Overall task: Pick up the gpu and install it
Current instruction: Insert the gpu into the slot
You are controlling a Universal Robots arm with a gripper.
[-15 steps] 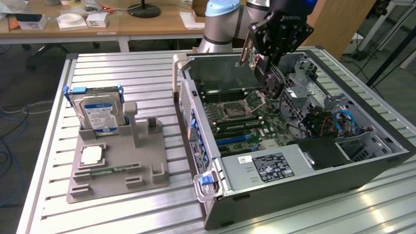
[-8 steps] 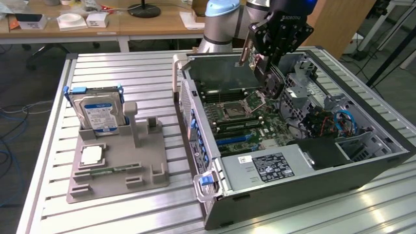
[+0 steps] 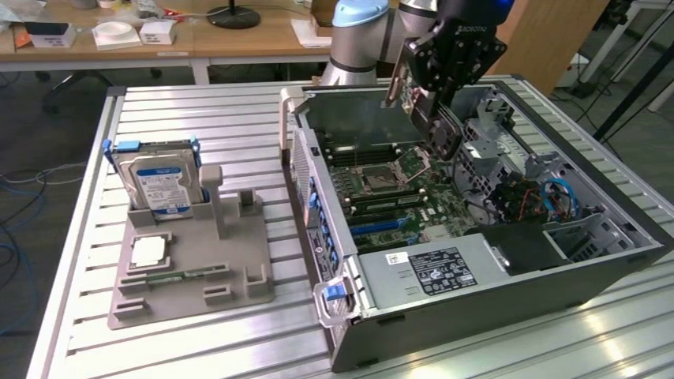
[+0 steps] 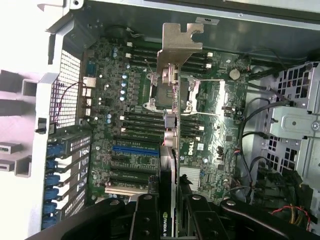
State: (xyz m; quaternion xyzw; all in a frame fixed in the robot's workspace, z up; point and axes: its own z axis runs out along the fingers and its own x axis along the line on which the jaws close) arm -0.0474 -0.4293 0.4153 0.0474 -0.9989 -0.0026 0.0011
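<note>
Pincer (image 4: 172, 202) pinching thin flat gpu (image 4: 171, 125) edge-on, shiny metal bracket (image 4: 178, 42), above green mobo (image 4: 132, 125).

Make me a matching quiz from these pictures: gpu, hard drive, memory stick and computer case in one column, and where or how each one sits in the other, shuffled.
1. gpu
2. hard drive
3. memory stick
4. computer case

A. standing upright in the gray holder
B. open, with the motherboard exposed
C. held edge-on by the gripper over the motherboard
D. lying flat on the gray holder's base

Pairs: 1-C, 2-A, 3-D, 4-B.
</note>
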